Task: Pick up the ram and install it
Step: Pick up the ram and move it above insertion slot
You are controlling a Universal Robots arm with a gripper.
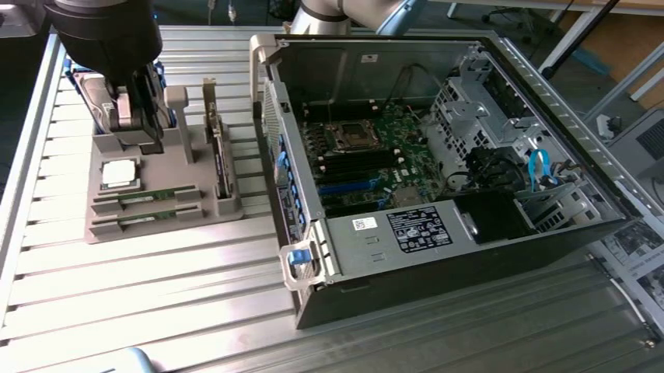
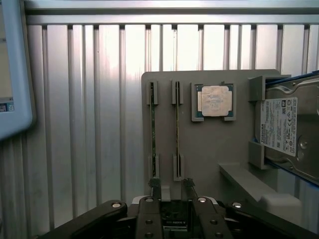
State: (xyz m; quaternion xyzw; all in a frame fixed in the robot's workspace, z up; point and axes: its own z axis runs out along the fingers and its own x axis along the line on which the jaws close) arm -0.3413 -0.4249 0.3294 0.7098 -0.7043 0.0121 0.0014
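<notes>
Ram (image 2: 177, 124) is seated on edge in the holder (image 2: 209, 149) between a second stick (image 2: 153, 124) and a processor (image 2: 215, 101), with the gripper (image 2: 171, 185) spread empty near one end.

Bright in the exterior view. Strongly glaring on the slatted metal table (image 1: 155, 287) at lower left of the frame, almost washed to white. Dim and shadowed inside the computer case (image 1: 322, 70). Softer and even in the wrist view, with pale shine on the processor chip (image 2: 215, 101).
</notes>
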